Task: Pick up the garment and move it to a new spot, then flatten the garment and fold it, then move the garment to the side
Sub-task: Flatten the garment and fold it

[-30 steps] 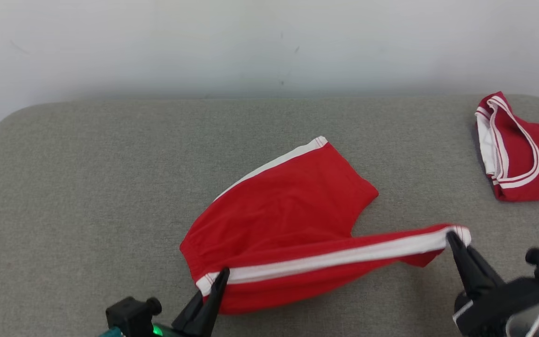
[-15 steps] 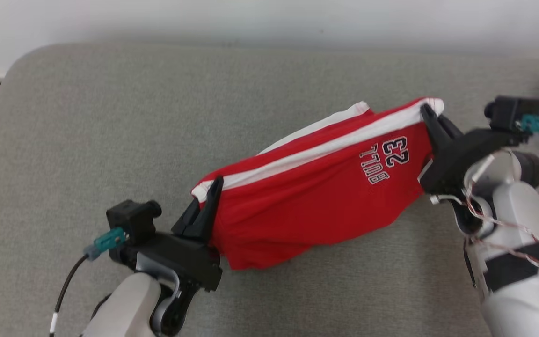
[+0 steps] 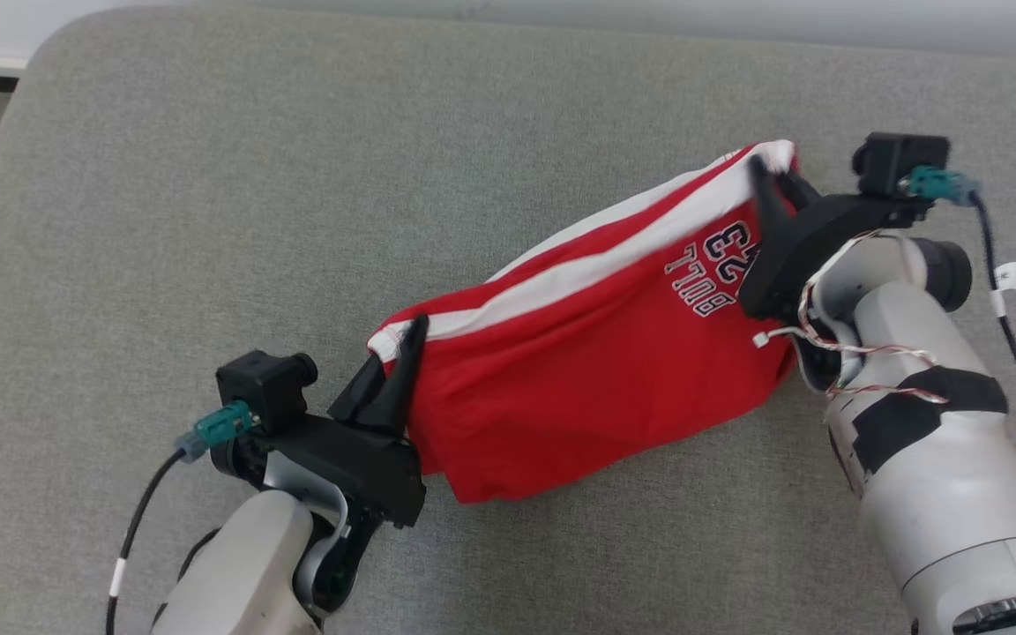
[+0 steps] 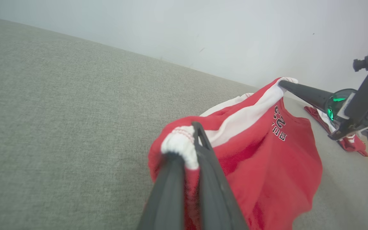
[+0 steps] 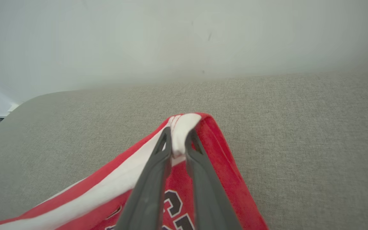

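**Red garment stretched between two robot hands over a grey table**

Red fabric with a broad white stripe along its upper edge, the garment (image 3: 578, 379) hung in a slanted line near the middle of a grey, cloth-covered table (image 3: 208, 176). The left hand (image 3: 415, 333) was clamped on the white-trimmed corner at the lower left end, its two dark fingers pressed together with the hem bunched between them. The right hand (image 3: 764, 176) pinched the opposite white corner at the upper right, fingers closed on the fabric, which poked out just past their tips. Between the two grips the stripe ran fairly taut, while the red cloth below it sagged in loose folds toward the table. Dark, white-edged printing, the number 23 and some letters, showed upside down near the right hand. In the left wrist view, a second red and white piece of clothing (image 4: 350, 142) lay on the table beyond the right hand, well apart from the held garment, and a pale wall (image 4: 203, 25) rose behind the table.
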Motion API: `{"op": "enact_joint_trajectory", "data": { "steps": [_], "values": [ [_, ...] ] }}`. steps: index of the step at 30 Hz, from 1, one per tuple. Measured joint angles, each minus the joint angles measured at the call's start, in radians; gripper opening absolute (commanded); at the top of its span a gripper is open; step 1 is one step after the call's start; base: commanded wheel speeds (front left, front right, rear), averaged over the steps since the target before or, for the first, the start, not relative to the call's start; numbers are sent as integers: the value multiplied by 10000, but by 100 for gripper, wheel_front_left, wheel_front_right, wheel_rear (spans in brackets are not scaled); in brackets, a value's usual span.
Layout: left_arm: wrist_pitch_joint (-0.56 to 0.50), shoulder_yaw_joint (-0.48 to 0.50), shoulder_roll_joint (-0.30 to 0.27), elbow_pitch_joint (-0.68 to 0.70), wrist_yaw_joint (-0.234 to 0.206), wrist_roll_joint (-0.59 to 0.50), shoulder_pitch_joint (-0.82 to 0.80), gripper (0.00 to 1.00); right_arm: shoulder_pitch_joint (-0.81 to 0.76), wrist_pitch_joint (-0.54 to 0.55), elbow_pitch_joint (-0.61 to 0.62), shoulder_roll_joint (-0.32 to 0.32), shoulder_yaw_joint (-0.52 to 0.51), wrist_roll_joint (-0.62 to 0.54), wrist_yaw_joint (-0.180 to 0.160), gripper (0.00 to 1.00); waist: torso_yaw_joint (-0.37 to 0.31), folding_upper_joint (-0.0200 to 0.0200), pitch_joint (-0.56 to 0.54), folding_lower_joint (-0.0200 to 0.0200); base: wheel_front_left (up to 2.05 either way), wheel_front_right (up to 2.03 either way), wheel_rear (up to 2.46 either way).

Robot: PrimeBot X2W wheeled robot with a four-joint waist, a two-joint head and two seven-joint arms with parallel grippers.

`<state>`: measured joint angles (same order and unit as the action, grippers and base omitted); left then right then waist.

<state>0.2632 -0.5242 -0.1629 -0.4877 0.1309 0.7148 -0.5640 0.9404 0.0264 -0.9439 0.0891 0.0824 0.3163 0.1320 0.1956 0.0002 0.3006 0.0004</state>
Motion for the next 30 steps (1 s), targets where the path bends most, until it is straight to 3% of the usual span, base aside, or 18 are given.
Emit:
{"op": "enact_joint_trajectory", "data": {
  "steps": [11, 18, 25, 30],
  "values": [
    [0, 543, -98, 328, 0, -1172, 1424, 100, -688, -637, -732, 844, 1906, 596, 0, 100, -86, -2, -923, -5, 0, 0, 0],
    [0, 2397, -209, 1760, -50, -2506, 2801, 100, -1089, -681, -1003, 1739, 2456, 1170, 0, 100, 35, -3, -1351, -6, 0, 0, 0],
    [0, 4621, 357, 3381, -71, -3825, 3657, 100, -1096, -784, -1749, 1919, 2500, 1361, 0, 100, 376, -2, -1075, -5, 0, 0, 0],
    [0, 5430, 740, 3699, -31, -4242, 4001, 100, -981, -886, -2299, 1848, 2483, 1379, 0, 100, 616, -2, -852, -4, 0, 0, 0]
  ]
}}
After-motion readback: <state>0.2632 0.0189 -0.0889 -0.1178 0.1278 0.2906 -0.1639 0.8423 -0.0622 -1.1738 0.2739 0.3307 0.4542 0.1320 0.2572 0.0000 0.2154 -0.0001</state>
